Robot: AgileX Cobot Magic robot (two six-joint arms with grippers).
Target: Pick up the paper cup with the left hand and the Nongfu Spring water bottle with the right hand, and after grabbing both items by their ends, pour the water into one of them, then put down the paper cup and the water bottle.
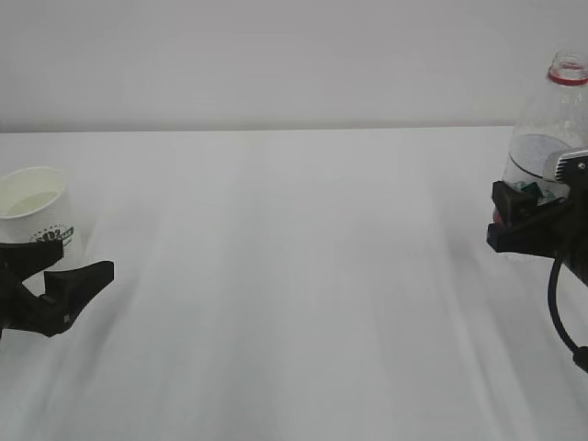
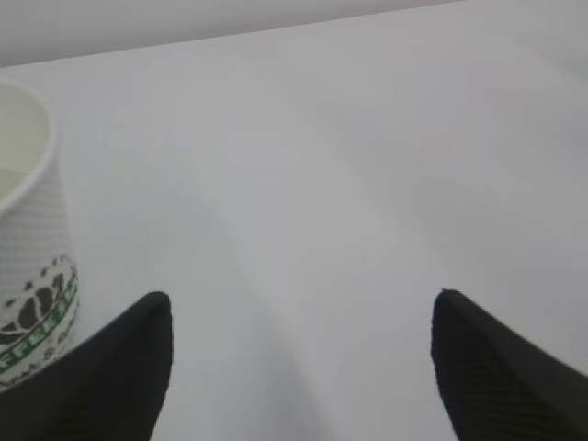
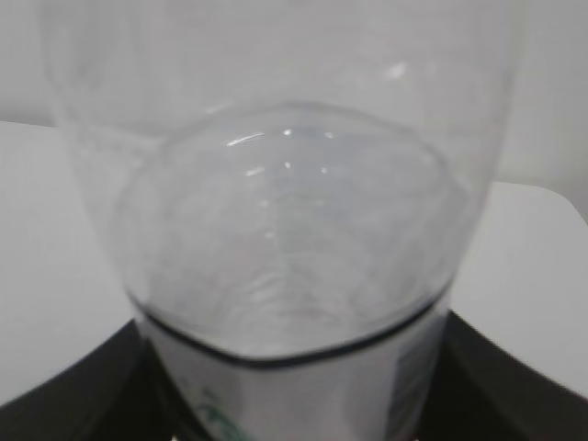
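Exterior view: left hand jaws wide, right hand jaws around bottle.

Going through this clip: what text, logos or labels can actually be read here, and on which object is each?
Paper cup: green letters around a dark round logo, partly hidden by the left gripper's finger; they look like "FFEE", too cropped to be sure.
Nongfu Spring water bottle: label mostly hidden behind the right gripper; nothing legible.
No other text is visible.
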